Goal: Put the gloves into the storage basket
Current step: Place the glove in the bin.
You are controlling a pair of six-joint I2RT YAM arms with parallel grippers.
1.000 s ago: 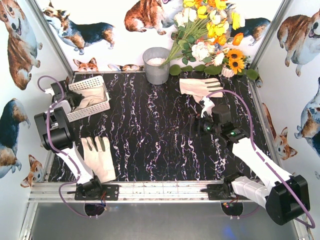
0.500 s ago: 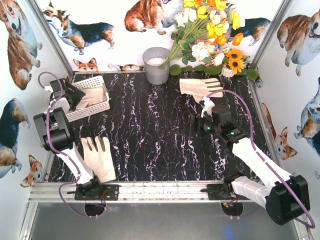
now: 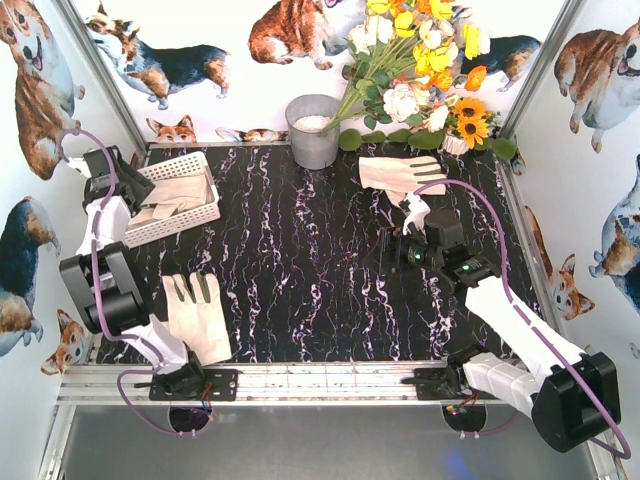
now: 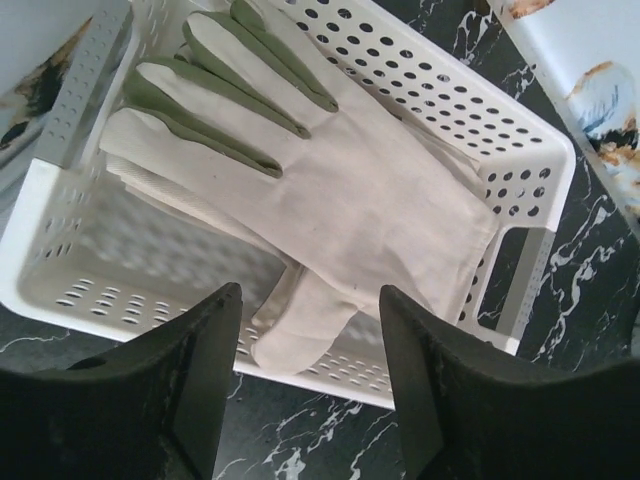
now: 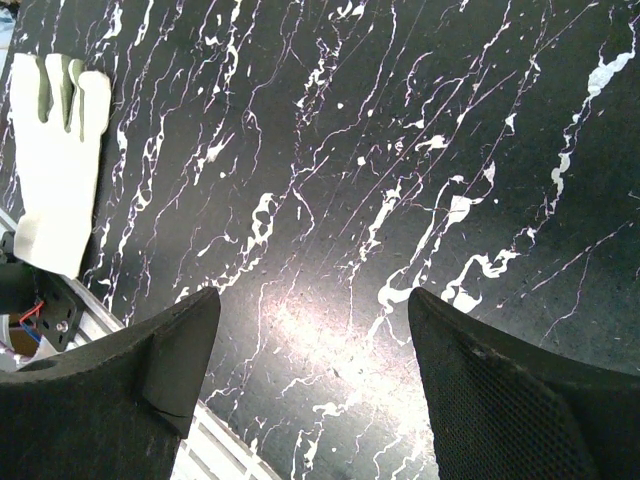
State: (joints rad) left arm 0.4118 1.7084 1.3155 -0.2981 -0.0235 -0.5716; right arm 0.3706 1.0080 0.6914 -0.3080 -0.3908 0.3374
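The white lattice storage basket point(image 3: 196, 164) stands at the back left and holds a cream glove point(image 3: 172, 197) with grey finger patches; the left wrist view shows that glove point(image 4: 330, 190) lying flat in the basket point(image 4: 520, 190). My left gripper point(image 3: 128, 185) is open and empty, just left of the basket, its fingers point(image 4: 200, 380) spread. A second glove point(image 3: 197, 316) lies near the front left and also shows in the right wrist view point(image 5: 55, 170). A third glove point(image 3: 400, 173) lies at the back right. My right gripper point(image 3: 385, 250) is open and empty over bare table.
A grey round metal bucket point(image 3: 313, 130) stands at the back centre. A bunch of artificial flowers point(image 3: 420, 70) leans at the back right. Corgi-print walls close in the sides. A metal rail point(image 3: 320, 382) runs along the front edge.
My left gripper has drawn back out of the basket toward the far left, leaving the glove lying in it. The right arm has not moved.
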